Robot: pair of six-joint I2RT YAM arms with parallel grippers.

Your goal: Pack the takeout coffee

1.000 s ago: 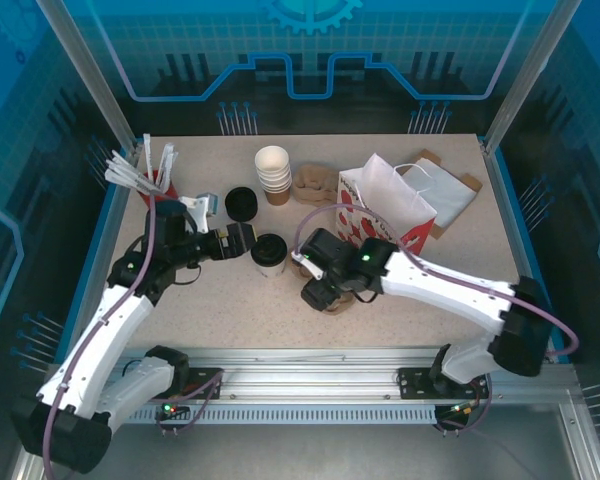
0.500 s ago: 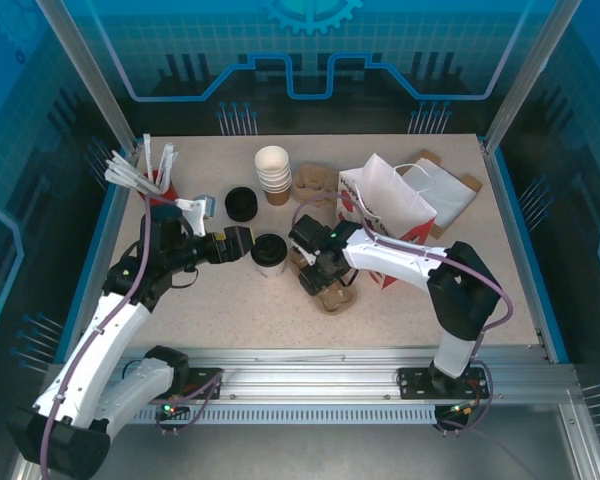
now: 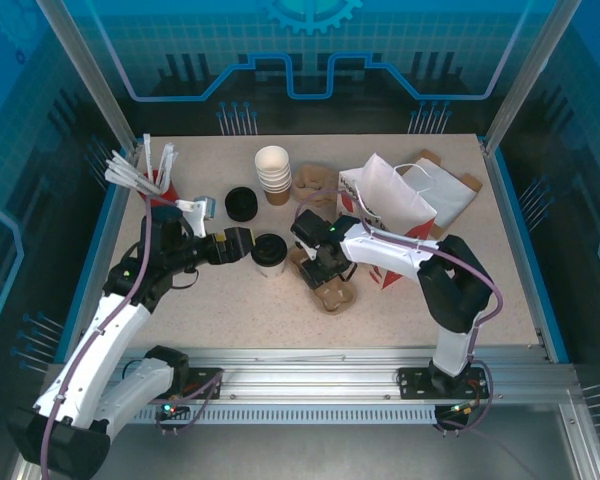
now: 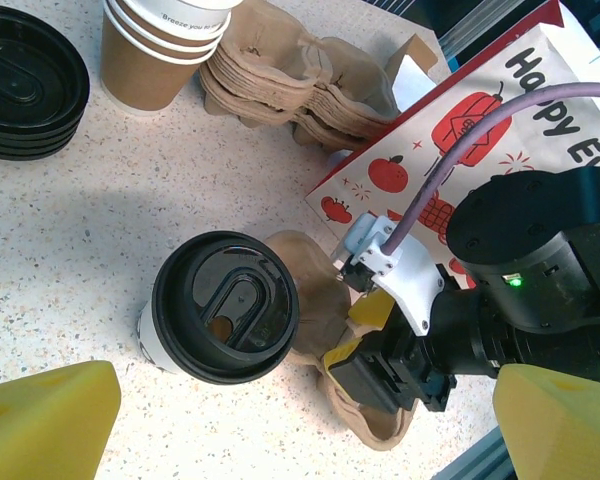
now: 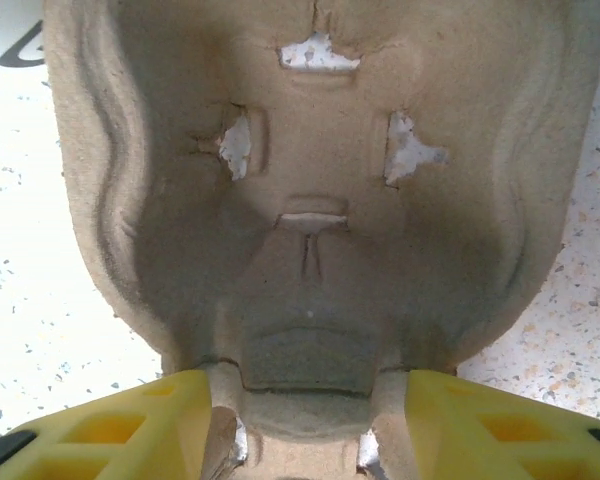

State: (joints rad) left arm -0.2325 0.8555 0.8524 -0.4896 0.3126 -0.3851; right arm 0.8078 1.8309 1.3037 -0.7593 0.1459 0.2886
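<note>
Takeout coffee upright on the table, a little left of the middle, black lid pressed on top.

At 9 o'clock of it, just beside and not touching, left gripper, jaws spread wide with nothing between them, the cup in front of the gap.

At 4 o'clock, just beside the cup, a single brown cardboard carrier lying flat on the table. Above this carrier, right gripper, its yellow fingers on both sides of the narrow middle of the carrier and close against it. Not possible to tell whether clamped on it or only standing around it.

Further out from the coffee:
- At 11 o'clock, a stack of loose black lids.
- At 12 o'clock, a stack of lidless paper cups.
- At 1 o'clock, a pile of spare carriers.
- At 2 o'clock, a white and red paper bag.
- Far at 10 o'clock, near the left edge of the table, white stirrers in a red holder.
</note>
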